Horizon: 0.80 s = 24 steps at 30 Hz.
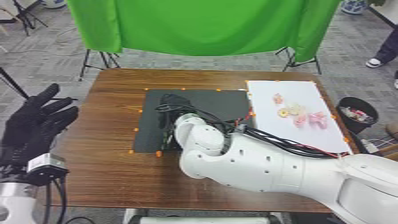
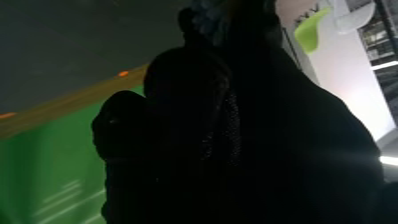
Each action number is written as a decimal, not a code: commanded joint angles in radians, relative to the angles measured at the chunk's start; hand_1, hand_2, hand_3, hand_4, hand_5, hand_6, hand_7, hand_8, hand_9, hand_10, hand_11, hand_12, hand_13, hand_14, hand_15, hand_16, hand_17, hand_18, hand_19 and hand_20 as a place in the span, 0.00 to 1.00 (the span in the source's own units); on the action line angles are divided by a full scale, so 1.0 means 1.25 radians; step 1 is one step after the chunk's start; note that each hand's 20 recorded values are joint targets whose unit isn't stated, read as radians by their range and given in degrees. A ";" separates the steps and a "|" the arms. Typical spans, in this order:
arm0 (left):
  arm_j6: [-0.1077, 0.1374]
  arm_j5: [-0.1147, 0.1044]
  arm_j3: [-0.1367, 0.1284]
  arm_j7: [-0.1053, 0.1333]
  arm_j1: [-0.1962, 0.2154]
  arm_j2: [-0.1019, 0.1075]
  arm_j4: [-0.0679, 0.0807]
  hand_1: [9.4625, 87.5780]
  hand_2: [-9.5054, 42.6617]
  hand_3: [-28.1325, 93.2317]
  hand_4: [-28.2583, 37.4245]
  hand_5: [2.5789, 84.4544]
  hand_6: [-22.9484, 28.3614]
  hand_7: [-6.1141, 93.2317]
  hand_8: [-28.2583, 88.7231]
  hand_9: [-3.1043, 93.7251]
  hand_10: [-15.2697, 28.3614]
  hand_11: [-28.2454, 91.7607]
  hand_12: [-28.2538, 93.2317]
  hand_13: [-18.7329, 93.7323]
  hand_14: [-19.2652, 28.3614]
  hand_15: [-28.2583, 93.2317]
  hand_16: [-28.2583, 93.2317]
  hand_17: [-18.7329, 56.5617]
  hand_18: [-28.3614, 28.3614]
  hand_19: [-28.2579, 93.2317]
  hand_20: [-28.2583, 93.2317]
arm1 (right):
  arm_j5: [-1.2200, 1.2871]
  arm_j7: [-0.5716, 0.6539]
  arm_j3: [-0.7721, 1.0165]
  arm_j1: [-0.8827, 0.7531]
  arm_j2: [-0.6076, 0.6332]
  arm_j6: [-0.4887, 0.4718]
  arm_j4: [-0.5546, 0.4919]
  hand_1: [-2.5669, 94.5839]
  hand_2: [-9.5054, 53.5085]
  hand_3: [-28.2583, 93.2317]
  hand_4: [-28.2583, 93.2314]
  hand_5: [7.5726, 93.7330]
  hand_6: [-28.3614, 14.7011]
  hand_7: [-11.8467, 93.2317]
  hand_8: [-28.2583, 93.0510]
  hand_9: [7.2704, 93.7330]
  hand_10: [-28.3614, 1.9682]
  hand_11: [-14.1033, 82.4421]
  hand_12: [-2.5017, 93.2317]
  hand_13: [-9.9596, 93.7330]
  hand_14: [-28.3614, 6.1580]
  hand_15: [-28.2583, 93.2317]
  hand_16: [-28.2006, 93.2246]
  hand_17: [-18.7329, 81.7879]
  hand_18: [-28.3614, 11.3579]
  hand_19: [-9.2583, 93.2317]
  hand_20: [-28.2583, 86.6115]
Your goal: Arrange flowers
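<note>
My right hand (image 1: 175, 104) is over the dark mat (image 1: 226, 100), with the arm crossing the table from the right. In the right wrist view the same hand (image 2: 222, 120) is a dark silhouette, and whether it holds anything cannot be made out. A small bluish, textured patch (image 2: 210, 21) lies against the glove there. At the table's left edge my left hand (image 1: 34, 125) is raised, its fingers straight and spread. Pink flowers (image 1: 317, 119) and a yellow flower (image 1: 283, 113) lie on the white board (image 1: 275, 90) at the right.
A black bin (image 1: 358, 113) stands beyond the table's right edge. Behind the table hangs a green cloth (image 1: 200, 25) on stands. Orange marks edge the mat and board. Black cables (image 1: 289, 145) run along the right arm.
</note>
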 commanded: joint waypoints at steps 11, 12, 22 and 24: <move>-0.029 0.013 0.012 -0.036 -0.035 -0.012 0.014 0.26 0.29 0.75 0.14 0.42 0.64 0.14 0.19 0.37 0.82 0.45 0.33 0.36 1.00 0.70 0.14 0.17 1.00 0.69 0.23 | 0.019 0.023 0.002 -0.024 -0.022 -0.031 0.003 0.63 0.00 0.81 0.00 0.78 0.78 0.39 0.25 0.95 0.81 0.18 0.30 0.93 0.80 0.75 0.38 0.74 0.42 1.00 0.57; -0.026 0.012 0.018 -0.030 -0.039 -0.007 0.018 0.26 0.29 0.75 0.14 0.42 0.64 0.14 0.19 0.37 0.82 0.45 0.33 0.36 1.00 0.70 0.14 0.17 1.00 0.69 0.23 | 0.022 0.021 -0.002 -0.019 -0.019 -0.024 0.001 0.63 0.00 0.81 0.00 0.78 0.77 0.39 0.24 0.94 0.81 0.18 0.30 0.93 0.80 0.75 0.38 0.74 0.42 1.00 0.57; -0.050 0.034 0.021 -0.089 -0.069 -0.039 0.026 0.26 0.30 0.75 0.14 0.42 0.64 0.14 0.19 0.37 0.82 0.46 0.33 0.36 1.00 0.70 0.14 0.17 1.00 0.69 0.23 | 0.013 0.037 0.033 -0.043 -0.025 -0.061 -0.005 0.55 0.00 0.82 0.00 0.66 0.69 0.32 0.21 0.90 0.64 0.25 0.28 0.91 0.77 0.76 0.37 0.73 0.36 1.00 0.58; -0.052 0.035 0.016 -0.089 -0.066 -0.039 0.024 0.26 0.30 0.75 0.14 0.42 0.64 0.14 0.19 0.37 0.82 0.46 0.33 0.36 1.00 0.70 0.14 0.17 1.00 0.69 0.23 | 0.017 0.034 0.037 -0.045 -0.025 -0.071 -0.006 0.53 0.00 0.83 0.00 0.66 0.69 0.31 0.20 0.89 0.62 0.27 0.27 0.90 0.76 0.76 0.37 0.73 0.35 1.00 0.58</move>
